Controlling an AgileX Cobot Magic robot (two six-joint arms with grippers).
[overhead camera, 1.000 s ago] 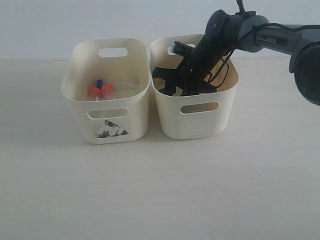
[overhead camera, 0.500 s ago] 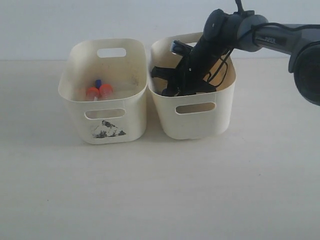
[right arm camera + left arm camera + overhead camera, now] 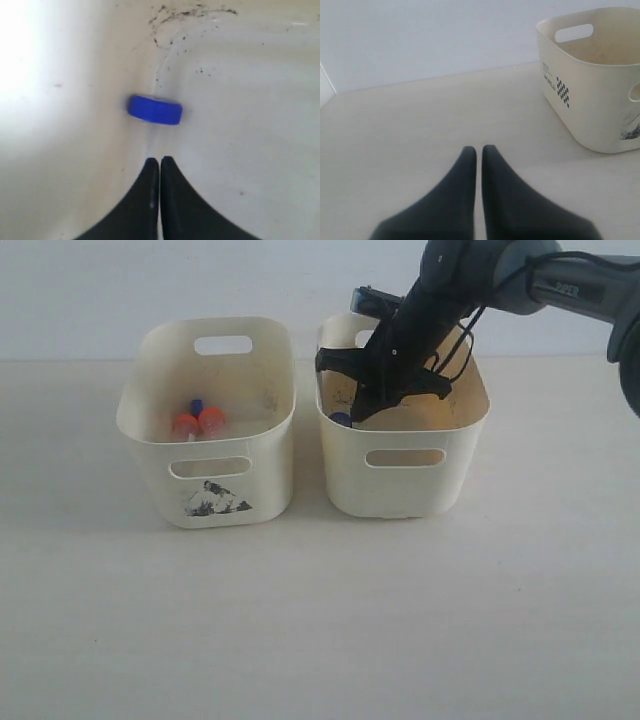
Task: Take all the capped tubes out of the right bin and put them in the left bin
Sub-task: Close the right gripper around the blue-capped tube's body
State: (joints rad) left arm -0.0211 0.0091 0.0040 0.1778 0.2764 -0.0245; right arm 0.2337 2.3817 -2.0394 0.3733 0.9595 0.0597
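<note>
The right bin (image 3: 445,485) holds a blue-capped tube (image 3: 341,419) against its left wall. My right gripper (image 3: 356,416) reaches down into that bin beside the tube. In the right wrist view its fingertips (image 3: 159,160) are pressed together, shut on nothing, with the blue cap (image 3: 154,110) lying just beyond them on the bin floor. The left bin (image 3: 150,455), with its dark front smudge, contains capped tubes: two with orange caps (image 3: 198,423) and one with a blue cap (image 3: 198,405). My left gripper (image 3: 479,148) is shut over bare table, off to the side of the left bin (image 3: 590,100).
The two bins stand side by side with a narrow gap between them on a pale table (image 3: 320,620). A white wall runs behind them. The right arm (image 3: 560,285) comes in from the upper right, over the right bin's back rim.
My right gripper has shut and risen a little inside the right bin. The right bin has slid to the right, widening the gap between the bins; the blue cap now shows.
</note>
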